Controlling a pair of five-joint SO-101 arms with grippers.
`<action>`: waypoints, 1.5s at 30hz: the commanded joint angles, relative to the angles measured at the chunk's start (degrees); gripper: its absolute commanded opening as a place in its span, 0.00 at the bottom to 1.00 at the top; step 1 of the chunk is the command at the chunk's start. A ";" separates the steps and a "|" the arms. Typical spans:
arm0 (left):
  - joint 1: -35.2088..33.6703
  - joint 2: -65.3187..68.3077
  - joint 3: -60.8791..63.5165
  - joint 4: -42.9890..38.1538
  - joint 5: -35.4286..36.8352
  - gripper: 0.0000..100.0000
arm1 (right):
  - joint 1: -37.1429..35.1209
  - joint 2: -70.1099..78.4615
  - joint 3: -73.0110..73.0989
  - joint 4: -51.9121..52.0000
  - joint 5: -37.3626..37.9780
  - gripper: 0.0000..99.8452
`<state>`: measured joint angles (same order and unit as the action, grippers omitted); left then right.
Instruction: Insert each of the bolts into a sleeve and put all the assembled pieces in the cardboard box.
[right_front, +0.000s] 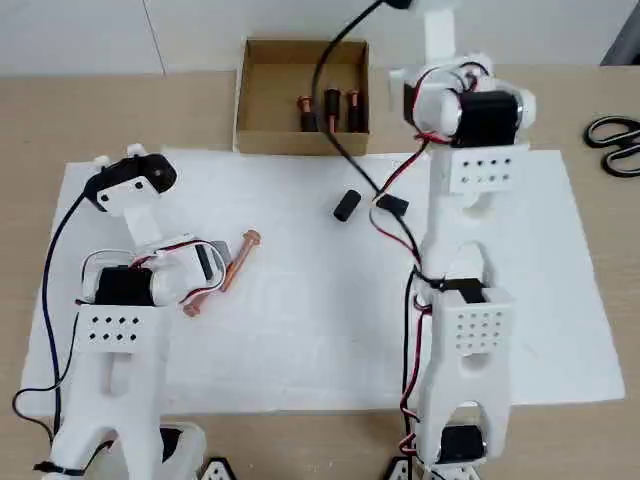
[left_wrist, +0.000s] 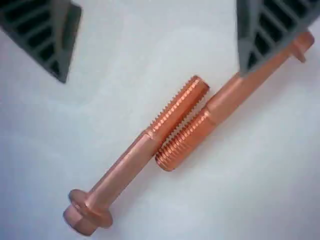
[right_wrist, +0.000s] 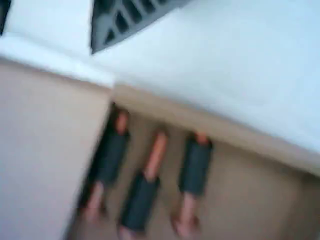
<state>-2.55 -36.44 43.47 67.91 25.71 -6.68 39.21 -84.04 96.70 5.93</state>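
Bolts, two, lie touching on the sheet under the left gripper, fingers wide, empty. Best to straddle one shank only. Sleeves wait centre. The right gripper, parted and empty, hovers beside the box.

cardboard box — three assembled pieces | sleeve on sheet | bolts beside left arm

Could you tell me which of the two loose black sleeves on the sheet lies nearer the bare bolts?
The sleeve toward the left arm; the other sleeve lies farther off, close to the right arm.
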 joint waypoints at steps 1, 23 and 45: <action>0.18 -1.32 -0.57 0.44 -0.53 0.21 | 1.71 -9.63 9.41 0.57 0.35 0.11; -0.18 -1.32 -0.13 0.44 -0.53 0.21 | -1.98 -10.95 46.33 -7.69 18.29 0.16; -0.26 -1.32 2.51 0.00 -0.35 0.21 | -2.24 2.51 46.24 -19.03 32.26 0.16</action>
<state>-2.55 -36.44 46.37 67.91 25.71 -8.70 41.49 -37.45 79.30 37.58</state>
